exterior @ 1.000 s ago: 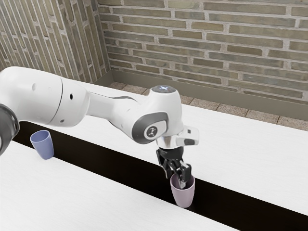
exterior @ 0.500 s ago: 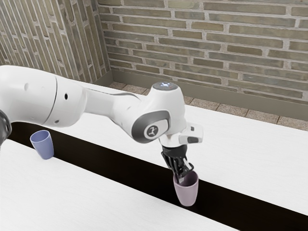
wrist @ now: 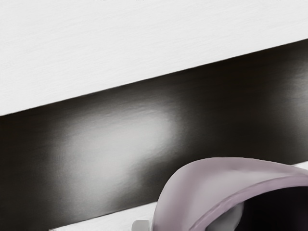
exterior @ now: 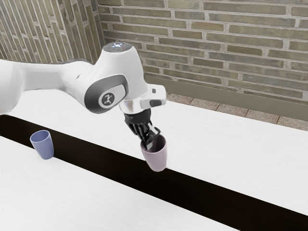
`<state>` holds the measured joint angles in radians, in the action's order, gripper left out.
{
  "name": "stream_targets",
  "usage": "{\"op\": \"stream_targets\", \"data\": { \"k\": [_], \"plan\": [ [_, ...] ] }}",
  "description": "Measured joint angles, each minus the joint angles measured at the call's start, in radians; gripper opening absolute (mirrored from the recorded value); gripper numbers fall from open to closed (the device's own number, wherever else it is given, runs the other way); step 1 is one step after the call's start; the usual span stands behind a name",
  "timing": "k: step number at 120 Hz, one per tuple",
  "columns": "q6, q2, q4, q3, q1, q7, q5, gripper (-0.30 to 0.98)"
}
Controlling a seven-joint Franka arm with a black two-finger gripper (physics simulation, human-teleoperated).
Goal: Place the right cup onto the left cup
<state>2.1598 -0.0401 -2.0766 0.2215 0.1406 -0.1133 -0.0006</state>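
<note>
The black two-finger gripper (exterior: 149, 141) is closed to a wall's thickness, pinching the smooth, tapered pink cup (exterior: 156, 159) at its rim. Both have shifted toward the exterior view's eleven o'clock; the tapered blue cup (exterior: 44, 147), at the pink one's nine o'clock, stayed put.

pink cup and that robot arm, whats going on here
The robot arm has its claw closed on the rim of the pink cup, one finger inside the cup and one outside, and seems to be holding it up off the table. The blue cup stands upright and empty-handed of any help, nearer the exterior view's left. The pink cup has not been placed onto it yet.
</note>
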Motion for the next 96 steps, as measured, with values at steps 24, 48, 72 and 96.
{"op": "stream_targets", "data": {
  "k": [24, 48, 72, 96],
  "plan": [
    [-0.07, -0.126, -0.054, -0.126, -0.01, 0.013, -0.003, -0.1],
    [-0.132, -0.203, -0.078, -0.208, -0.036, 0.043, -0.004, -0.1],
    [-0.168, -0.241, -0.076, -0.219, -0.159, 0.092, -0.004, -0.1],
    [-0.194, -0.267, -0.063, -0.271, -0.247, 0.155, 0.006, -0.1]
  ]
}}
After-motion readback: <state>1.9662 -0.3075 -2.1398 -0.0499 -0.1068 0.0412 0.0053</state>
